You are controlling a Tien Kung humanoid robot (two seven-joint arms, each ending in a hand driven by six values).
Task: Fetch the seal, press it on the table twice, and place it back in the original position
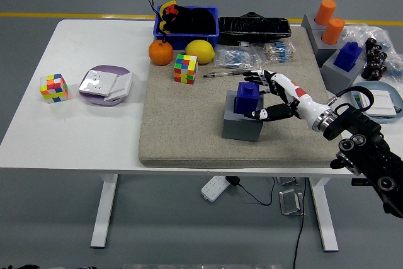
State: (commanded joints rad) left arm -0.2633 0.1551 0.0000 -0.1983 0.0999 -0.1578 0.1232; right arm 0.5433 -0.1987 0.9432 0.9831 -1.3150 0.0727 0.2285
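Observation:
The blue seal (pixel 247 97) stands upright on its grey base block (pixel 242 125) in the middle of the grey felt mat (pixel 182 130). My right hand (pixel 263 94) is just to the right of the seal, fingers spread and holding nothing. The upper fingertips (pixel 253 74) reach past the seal's top edge. The thumb (pixel 257 115) lies low by the seal's right side, close to it or barely touching. The black right arm (pixel 365 149) comes in from the lower right. My left arm is not in view.
A second blue seal (pixel 348 55) on a grey block and two orange cylinders (pixel 329 20) stand at the right rear. A Rubik's cube (pixel 185 68), pen (pixel 220 74), orange (pixel 160 53), lemon (pixel 199 51) and blue bin (pixel 187 23) lie behind. Another cube (pixel 53 87) sits far left.

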